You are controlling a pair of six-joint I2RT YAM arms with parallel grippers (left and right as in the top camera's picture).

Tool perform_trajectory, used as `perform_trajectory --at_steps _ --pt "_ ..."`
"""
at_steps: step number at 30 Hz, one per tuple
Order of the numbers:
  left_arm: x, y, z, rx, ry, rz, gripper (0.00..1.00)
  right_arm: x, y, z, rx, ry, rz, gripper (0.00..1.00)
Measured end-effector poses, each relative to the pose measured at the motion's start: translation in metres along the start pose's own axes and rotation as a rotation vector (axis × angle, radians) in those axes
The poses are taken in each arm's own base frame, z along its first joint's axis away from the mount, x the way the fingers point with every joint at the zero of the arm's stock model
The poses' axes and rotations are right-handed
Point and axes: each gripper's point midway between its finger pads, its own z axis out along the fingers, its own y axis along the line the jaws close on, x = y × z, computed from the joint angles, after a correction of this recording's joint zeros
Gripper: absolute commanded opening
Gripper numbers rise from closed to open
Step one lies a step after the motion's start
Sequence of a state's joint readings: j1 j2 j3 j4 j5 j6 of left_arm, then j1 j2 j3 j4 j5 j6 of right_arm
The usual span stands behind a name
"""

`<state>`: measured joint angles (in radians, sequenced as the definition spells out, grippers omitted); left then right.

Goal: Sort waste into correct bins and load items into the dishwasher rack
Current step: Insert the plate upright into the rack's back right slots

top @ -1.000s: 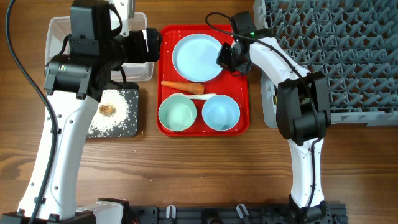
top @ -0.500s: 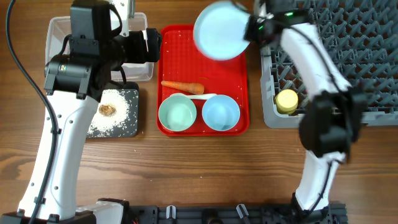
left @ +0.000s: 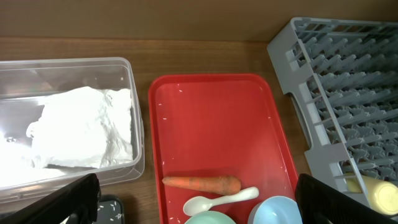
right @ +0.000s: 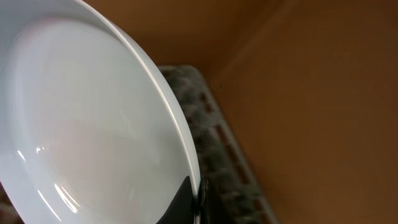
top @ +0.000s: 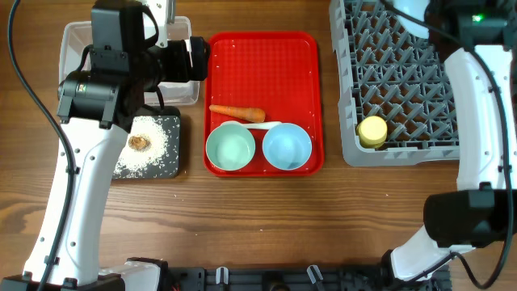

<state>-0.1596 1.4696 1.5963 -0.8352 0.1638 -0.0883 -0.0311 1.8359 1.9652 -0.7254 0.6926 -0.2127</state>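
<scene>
The right fingers (right: 185,200) pinched the rim of the light-blue plate (right: 81,124), which hung tilted above the far side of the grey dishwasher rack (top: 396,81). The yellow cup (top: 372,131) lay in that rack, well apart from them. The left fingers (left: 68,202) were spread wide. Ahead, between them, the carrot (left: 202,183) and white spoon (left: 221,199) lay on the red tray (left: 217,118). Beyond one finger, the clear tub (left: 135,93) held the crumpled napkin (left: 81,134).

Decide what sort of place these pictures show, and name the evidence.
Probably a robotics test bench staged as a dish-clearing station: a wooden table, a grey dishwasher rack and a red serving tray, worked by two robot arms.
</scene>
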Motion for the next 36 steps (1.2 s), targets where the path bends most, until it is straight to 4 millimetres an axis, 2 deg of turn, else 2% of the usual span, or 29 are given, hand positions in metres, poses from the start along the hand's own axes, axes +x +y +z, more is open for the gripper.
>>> perform_trajectory --at_steps 4,8,12,16,18,19,20,21,22,26,32,34,36 --pt "0.0 0.0 0.0 0.0 0.0 0.0 1.0 0.03 -0.034 0.044 0.113 0.105 -0.051 0.04" --pt "0.0 0.0 0.0 0.0 0.0 0.0 1.0 0.059 -0.046 0.082 0.165 0.196 -0.078 0.04" --pt "0.0 0.0 0.0 0.0 0.0 0.0 1.0 0.078 -0.035 0.105 0.163 0.25 -0.112 0.04" --pt "0.0 0.0 0.0 0.0 0.0 0.0 1.0 0.083 -0.025 0.116 0.158 0.256 -0.119 0.06" --pt "0.0 0.0 0.0 0.0 0.0 0.0 1.0 0.085 -0.017 0.121 0.126 0.257 -0.117 0.09" --pt "0.0 0.0 0.0 0.0 0.0 0.0 1.0 0.087 -0.011 0.123 0.102 0.256 -0.11 0.15" --pt "0.0 0.0 0.0 0.0 0.0 0.0 1.0 0.088 -0.007 0.124 0.083 0.256 -0.102 0.35" --pt "0.0 0.0 0.0 0.0 0.0 0.0 1.0 0.088 -0.004 0.125 0.065 0.254 -0.09 0.71" --pt "0.0 0.0 0.0 0.0 0.0 0.0 1.0 0.088 0.0 0.125 0.05 0.252 -0.082 0.98" --pt "0.0 0.0 0.0 0.0 0.0 0.0 1.0 0.089 0.014 0.125 -0.035 0.246 -0.066 1.0" --pt "0.0 0.0 0.0 0.0 0.0 0.0 1.0 0.089 0.032 0.119 -0.11 0.251 0.047 1.0" --pt "0.0 0.0 0.0 0.0 0.0 0.0 1.0 0.076 0.044 0.101 -0.185 0.223 0.093 1.0" --pt "0.0 0.0 0.0 0.0 0.0 0.0 1.0 0.051 0.057 0.064 -0.325 0.16 0.132 1.0"
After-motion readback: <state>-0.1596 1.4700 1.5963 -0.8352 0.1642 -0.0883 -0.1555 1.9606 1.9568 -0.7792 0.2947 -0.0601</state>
